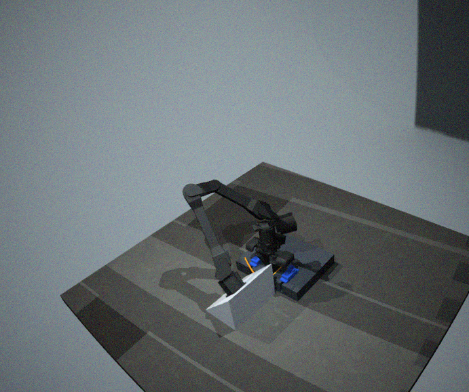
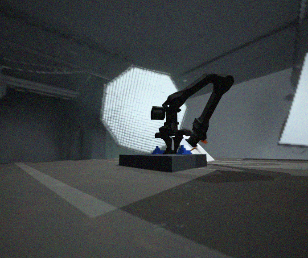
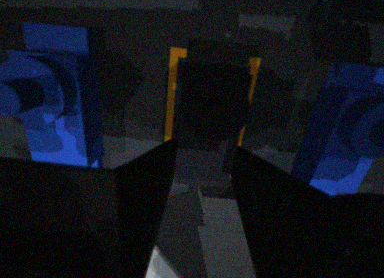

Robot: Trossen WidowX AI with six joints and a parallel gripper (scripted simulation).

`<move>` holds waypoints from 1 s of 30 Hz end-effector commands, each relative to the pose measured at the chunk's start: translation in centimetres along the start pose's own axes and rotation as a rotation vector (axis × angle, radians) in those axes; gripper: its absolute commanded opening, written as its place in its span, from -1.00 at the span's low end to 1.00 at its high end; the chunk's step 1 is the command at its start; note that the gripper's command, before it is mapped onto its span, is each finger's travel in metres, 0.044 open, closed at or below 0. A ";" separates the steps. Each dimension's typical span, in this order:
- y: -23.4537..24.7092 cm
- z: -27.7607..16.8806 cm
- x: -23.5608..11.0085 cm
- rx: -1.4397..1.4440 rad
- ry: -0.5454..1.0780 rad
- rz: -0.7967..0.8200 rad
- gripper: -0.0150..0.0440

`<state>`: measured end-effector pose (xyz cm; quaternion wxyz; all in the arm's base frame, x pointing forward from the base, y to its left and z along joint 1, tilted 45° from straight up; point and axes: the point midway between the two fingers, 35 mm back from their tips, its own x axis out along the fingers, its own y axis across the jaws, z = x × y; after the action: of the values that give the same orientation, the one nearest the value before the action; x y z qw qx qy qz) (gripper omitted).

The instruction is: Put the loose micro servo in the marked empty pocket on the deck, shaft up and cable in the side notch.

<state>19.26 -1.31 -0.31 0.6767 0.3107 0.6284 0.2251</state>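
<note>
Servo, dark and clamped in the tool, is down at the pocket between two blue servos, so lowering straight, shaft up, should seat both ears before letting go.

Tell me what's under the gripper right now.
Under the gripper, a dark servo is held between two blue servos on the deck. Orange lines flank it. The pocket below is hidden.

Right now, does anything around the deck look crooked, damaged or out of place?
Nothing stands out. The gripper holds the dark servo squarely between two seated blue servos on the deck; the dim views hide whether it sits fully down.
</note>
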 end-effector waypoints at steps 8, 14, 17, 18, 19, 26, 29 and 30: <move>0.0 -0.1 -3.0 -0.001 -0.002 0.003 0.14; -0.2 0.1 -3.5 -0.001 -0.002 0.003 0.14; -0.2 1.0 -3.8 0.004 -0.009 0.006 0.41; -0.3 1.5 -4.1 0.004 -0.009 0.005 0.50; -0.3 2.2 -4.6 0.003 -0.009 0.004 0.59; -0.2 8.1 -8.2 -0.001 -0.006 0.002 1.00; 0.0 10.3 -9.6 -0.004 -0.005 0.002 1.00; 0.0 10.7 -9.8 -0.004 -0.005 0.002 1.00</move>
<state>27.15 -8.93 6.10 0.6844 0.3055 0.6231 0.2237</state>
